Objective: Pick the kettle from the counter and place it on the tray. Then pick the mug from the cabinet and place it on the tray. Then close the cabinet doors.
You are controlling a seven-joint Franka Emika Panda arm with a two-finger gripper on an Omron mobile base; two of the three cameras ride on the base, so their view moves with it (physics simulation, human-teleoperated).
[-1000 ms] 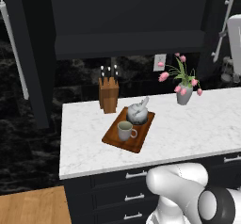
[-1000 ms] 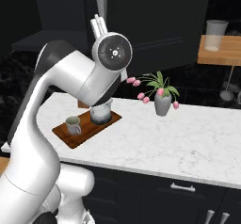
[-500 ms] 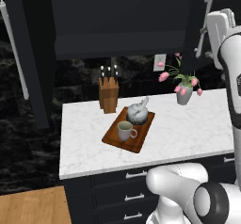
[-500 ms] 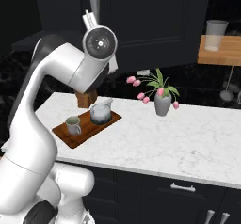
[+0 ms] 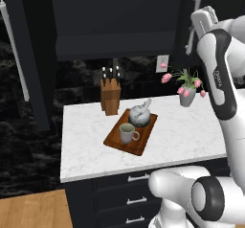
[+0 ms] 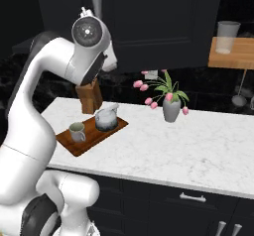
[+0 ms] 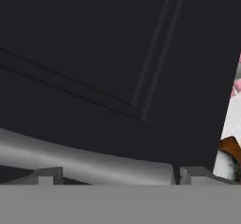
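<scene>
The silver kettle [image 5: 140, 115] [image 6: 106, 119] and the pale mug [image 5: 127, 133] [image 6: 77, 131] both stand on the reddish-brown tray [image 5: 143, 135] [image 6: 99, 134] on the white counter [image 5: 182, 136]. The black cabinet [image 5: 115, 16] above is open, its left door [image 5: 31, 54] swung out. My gripper [image 7: 121, 175] is open and raised right against the right door [image 7: 117, 53]. That door's silver bar handle [image 7: 84, 161] [image 5: 191, 40] runs across just in front of my fingertips [image 7: 47, 176].
A knife block [image 5: 111, 96] stands behind the tray. A vase of pink flowers [image 5: 187, 96] [image 6: 171, 108] sits toward the counter's right. A wooden shelf [image 6: 233, 56] with a glass hangs at the far right. Dark drawers [image 5: 129, 198] run below the counter.
My hand has moved left with the right door's handle, swinging the door further shut. The kettle, mug and tray have not moved.
</scene>
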